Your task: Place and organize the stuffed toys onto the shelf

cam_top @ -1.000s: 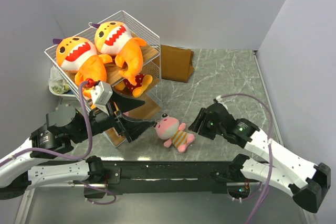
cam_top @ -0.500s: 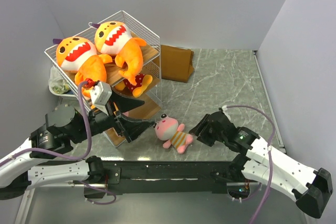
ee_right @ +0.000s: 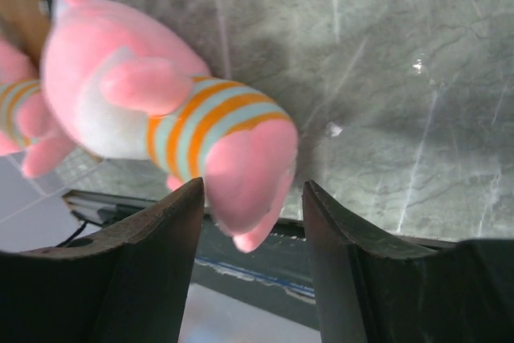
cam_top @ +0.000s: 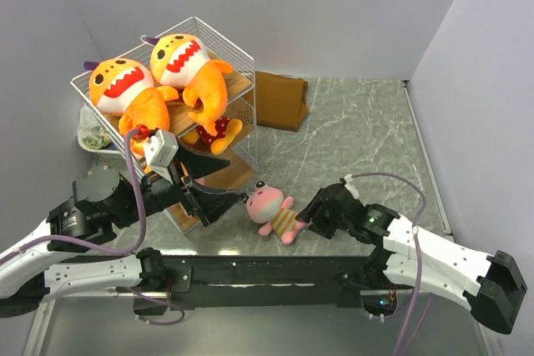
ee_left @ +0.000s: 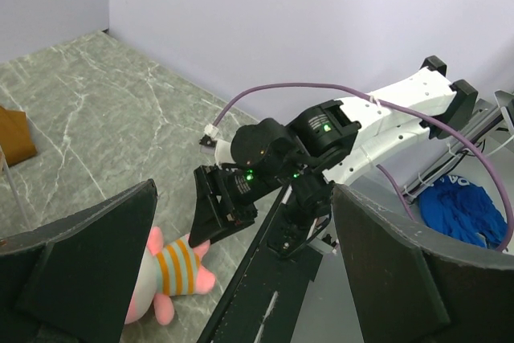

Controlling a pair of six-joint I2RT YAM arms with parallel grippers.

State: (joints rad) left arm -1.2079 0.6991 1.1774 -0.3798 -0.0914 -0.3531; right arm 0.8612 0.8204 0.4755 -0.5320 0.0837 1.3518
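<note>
Pink plush (cam_top: pixel 275 210) in the orange-and-teal striped shirt lies on the bench (cam_top: pixel 359 131), feet pointing at the right tool (cam_top: pixel 307 216).

- Right tool: jaws apart, one on each side of the plush's leg end. The wrist view shows a gap on both sides, so nothing is clamped. It sits low and angled down toward the bench. I read that as lining up a pinch on the legs, with the fingers sliding alongside rather than digging in.
- Left tool (cam_top: pixel 219 185): jaws spread wide, empty. It hangs just off the plush's head end, in front of a lower board of the shelf (cam_top: pixel 238 56). It could be waiting for a handover or just parked out of the way; can't tell which.
- Shelf: rises directly behind the left tool and is well away from the right one. Two orange sharks (cam_top: pixel 125 89) lie side by side on the top tier, mouths up. Probably only the open top takes their bulk. The red-dotted plush (cam_top: pixel 215 129) sits on the board under them, partly covered by a shark's tail.
- So the pink plush is the one left loose on the bench, between the two tools.

Surface is smooth, hard grey-green marble-look. I'd expect the plush to skid if nudged before the jaws close.

Room: plain pale lilac walls (cam_top: pixel 317 6) box in the bench. A brown folded bag (cam_top: pixel 279 99) lies beyond the shelf, far from both tools.
</note>
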